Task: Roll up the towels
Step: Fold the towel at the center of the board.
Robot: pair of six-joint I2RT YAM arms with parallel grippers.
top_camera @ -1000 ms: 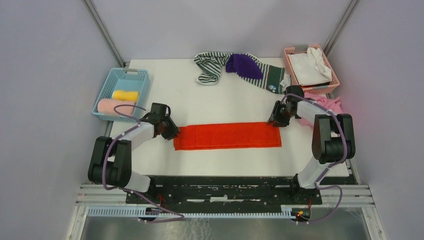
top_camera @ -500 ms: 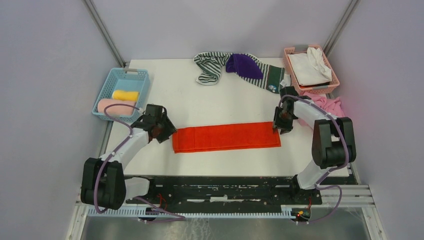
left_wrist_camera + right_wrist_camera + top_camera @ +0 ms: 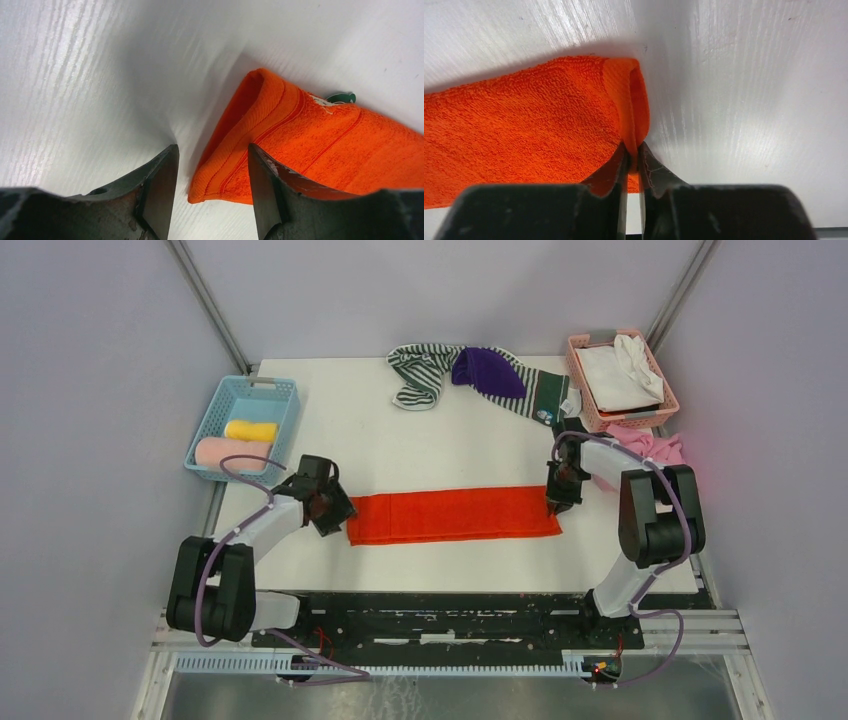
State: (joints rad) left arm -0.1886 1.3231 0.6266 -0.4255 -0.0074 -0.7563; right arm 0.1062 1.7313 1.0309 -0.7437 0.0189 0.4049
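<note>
right gripper (image 3: 634, 150) closed onto orange towel (image 3: 524, 125), green tag (image 3: 342, 97) unreadable

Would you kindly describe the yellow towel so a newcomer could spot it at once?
Find the blue basket at the left edge of the table. Two rolled towels lie inside; the yellow towel is the shorter one, behind the pink towel.

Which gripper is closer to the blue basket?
Left. The left gripper stands open at the orange towel's end nearest the blue basket; the right gripper pinches the opposite end.
</note>
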